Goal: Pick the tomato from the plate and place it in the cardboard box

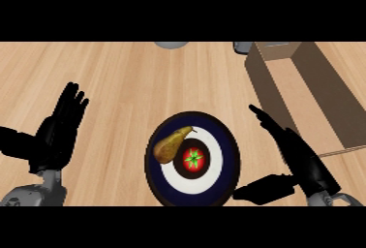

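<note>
Tomato (193, 158) sitting on plate (227, 145) w/ pear (170, 144), both hands open.
Right hand (297, 157) hovering beside plate, fingers straight; left hand (61, 128) resting open; box (300, 92) lying on worktop (121, 82) at right.

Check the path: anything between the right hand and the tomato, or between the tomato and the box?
Nothing visible blocks either path. The right hand is open beside the plate, with only plate surface between it and the tomato. The pear lies on the tomato's far side, away from that hand. Bare counter separates the plate from the cardboard box.
</note>
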